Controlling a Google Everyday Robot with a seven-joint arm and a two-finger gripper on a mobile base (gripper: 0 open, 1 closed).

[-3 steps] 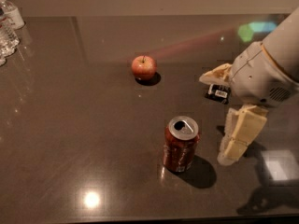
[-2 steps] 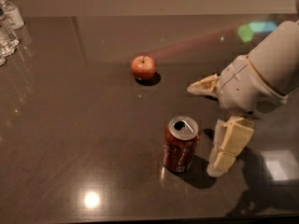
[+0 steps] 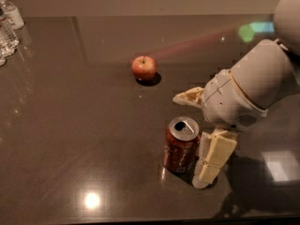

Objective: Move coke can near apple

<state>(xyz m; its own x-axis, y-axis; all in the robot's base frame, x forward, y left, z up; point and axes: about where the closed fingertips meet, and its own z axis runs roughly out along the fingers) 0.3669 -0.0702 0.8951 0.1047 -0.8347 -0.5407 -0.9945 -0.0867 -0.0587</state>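
Dark red coke can [image 3: 181, 146] stands upright at lower centre of a glossy brown table [image 3: 70, 125]. The white arm's gripper [image 3: 188, 139] comes in from the right, jaws spread wide. One cream finger is just beside the can's right side, the other above it. The apple [image 3: 144, 67] sits well apart, above and left of the can. Water bottles [image 3: 7, 27] line the upper left edge.

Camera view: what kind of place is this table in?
Probably a break room or office kitchen, though I can't be sure: a dark shiny table holds water bottles, an apple and a coke can, with the robot's gripper open right beside the can.
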